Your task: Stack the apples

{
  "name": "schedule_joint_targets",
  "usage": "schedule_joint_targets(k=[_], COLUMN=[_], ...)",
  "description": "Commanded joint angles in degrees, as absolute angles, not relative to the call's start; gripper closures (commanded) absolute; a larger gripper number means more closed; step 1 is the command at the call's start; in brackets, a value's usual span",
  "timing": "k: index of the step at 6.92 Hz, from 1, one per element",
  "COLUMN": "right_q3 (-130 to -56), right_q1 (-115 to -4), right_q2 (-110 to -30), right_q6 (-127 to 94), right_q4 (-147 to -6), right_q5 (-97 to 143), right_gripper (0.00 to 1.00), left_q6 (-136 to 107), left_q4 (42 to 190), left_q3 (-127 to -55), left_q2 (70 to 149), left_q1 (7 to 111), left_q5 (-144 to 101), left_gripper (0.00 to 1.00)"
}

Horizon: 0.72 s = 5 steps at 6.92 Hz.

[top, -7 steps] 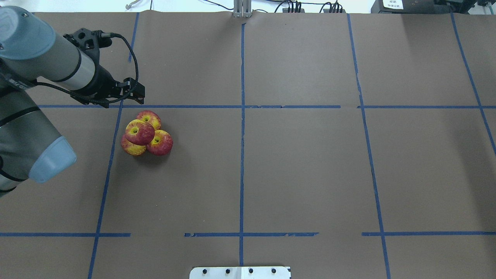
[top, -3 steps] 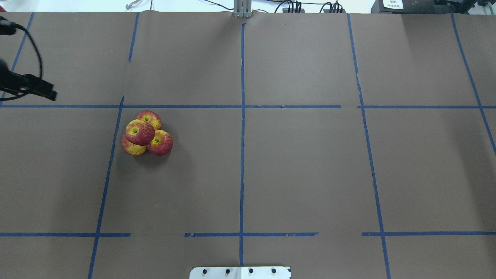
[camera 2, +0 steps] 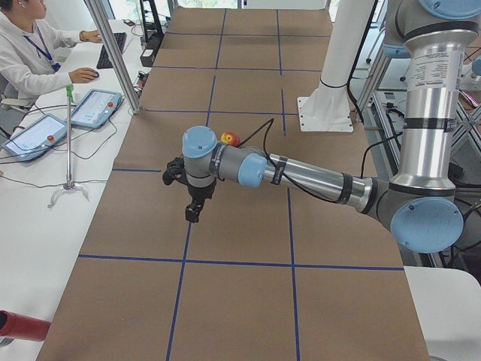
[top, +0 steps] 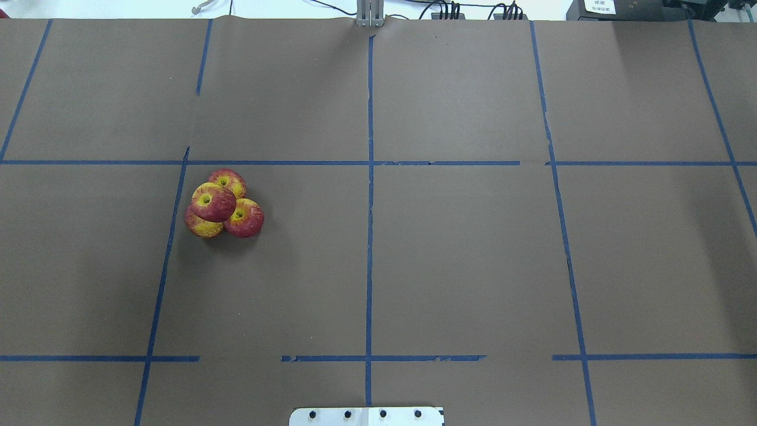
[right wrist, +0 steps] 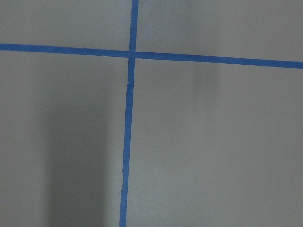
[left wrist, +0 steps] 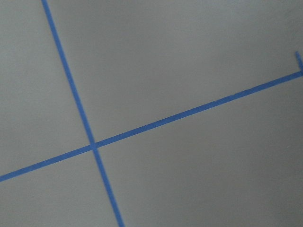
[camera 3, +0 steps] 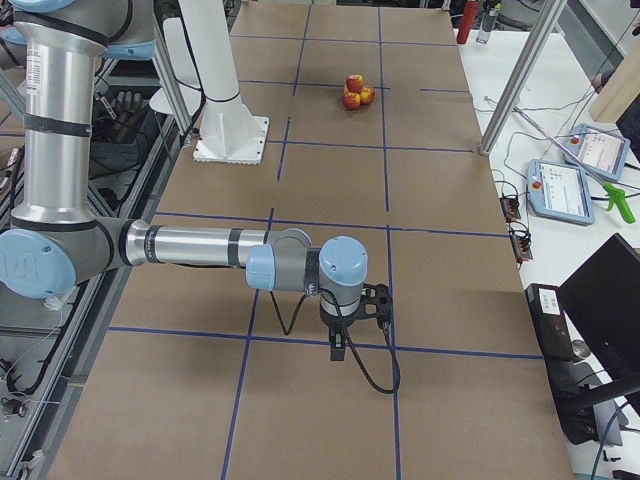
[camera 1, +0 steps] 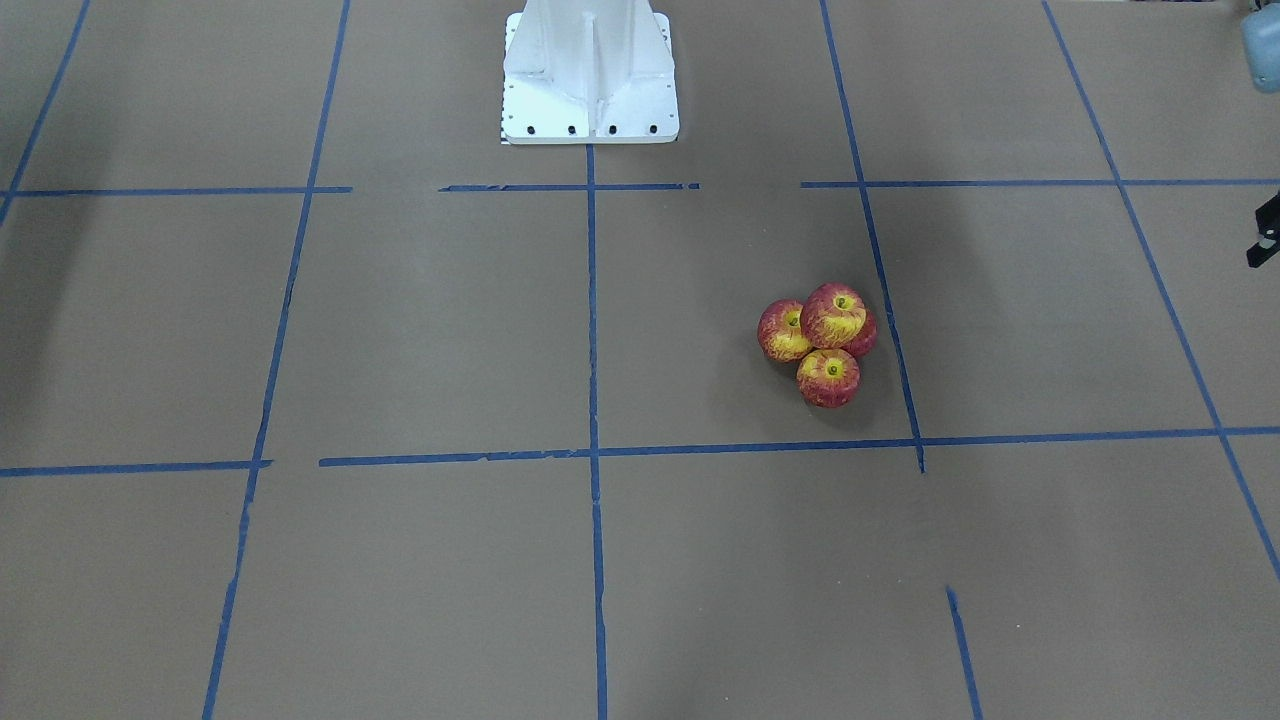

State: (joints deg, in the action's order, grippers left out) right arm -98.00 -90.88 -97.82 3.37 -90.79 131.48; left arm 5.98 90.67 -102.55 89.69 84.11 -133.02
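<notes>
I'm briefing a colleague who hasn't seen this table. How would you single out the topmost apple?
In the overhead view of the brown-papered table, find the central blue tape line; the apples cluster in the square to its left. The topmost apple sits on the other three, its whole outline uncovered.

A plain brown paper-covered table (right wrist: 213, 142) is shown from above. Two strips of blue tape (right wrist: 126, 142) are crossed on it, left of centre. A soft shadow (right wrist: 71, 165) is cast at left.
</notes>
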Motion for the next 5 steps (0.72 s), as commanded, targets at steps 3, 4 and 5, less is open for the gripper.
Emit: schedule_joint_targets(k=[3,4,5], right_q3=[-98.0,-98.0,-98.0], right_q1=[-90.9,-90.9,-90.9], right_q2=[-97.8,-97.8,-97.8], right_q6=[3.4,3.3,3.4], right_q4=[-90.8,-90.8,-90.8], right_q5=[131.5,131.5,131.5], right_gripper=[0.00,0.00,0.00], left_q6=[13.7,13.7,13.7], left_q4=[85.9,85.7,85.9], left_q3=[-96.9,-96.9,-96.9], left_q2=[89.3,89.3,89.3], left_q1=[88.4,88.5,88.5], left_q5=[-132.8,-132.8,-132.8], left_gripper=[0.00,0.00,0.00])
